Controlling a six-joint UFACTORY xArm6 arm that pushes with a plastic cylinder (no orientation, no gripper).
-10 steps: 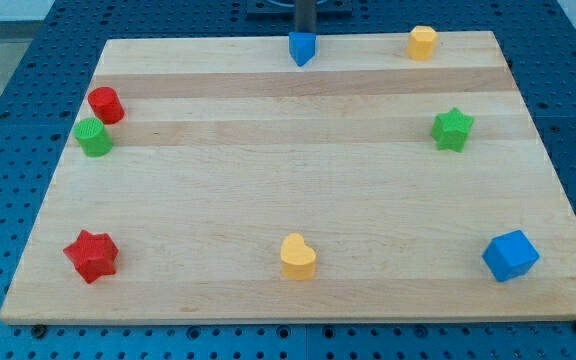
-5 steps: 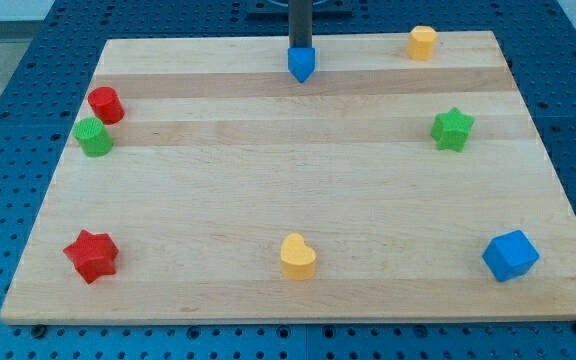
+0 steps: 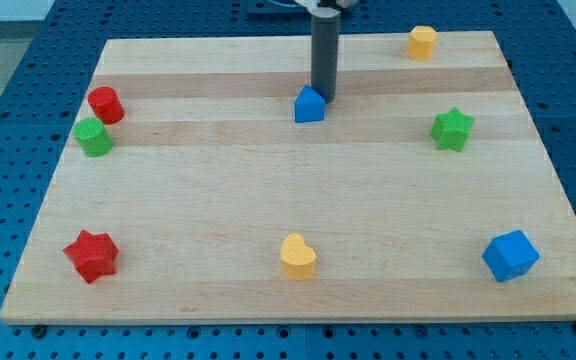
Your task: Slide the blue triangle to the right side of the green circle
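Observation:
The blue triangle [image 3: 309, 105] lies on the wooden board [image 3: 288, 200], a little above the middle. My tip [image 3: 324, 97] touches its upper right side from the view's top. The green circle [image 3: 94, 137] sits far off at the board's left edge, with the red cylinder [image 3: 105, 104] just above it and touching or nearly touching it.
A yellow block [image 3: 422, 42] sits at the top right, a green star [image 3: 452, 129] at the right, a blue cube [image 3: 510, 255] at the bottom right, a yellow heart [image 3: 297, 257] at the bottom centre, a red star [image 3: 91, 255] at the bottom left.
My tip has moved down the view from the board's top edge, pushing the blue triangle down and slightly right; the triangle has also turned. The other blocks have not moved.

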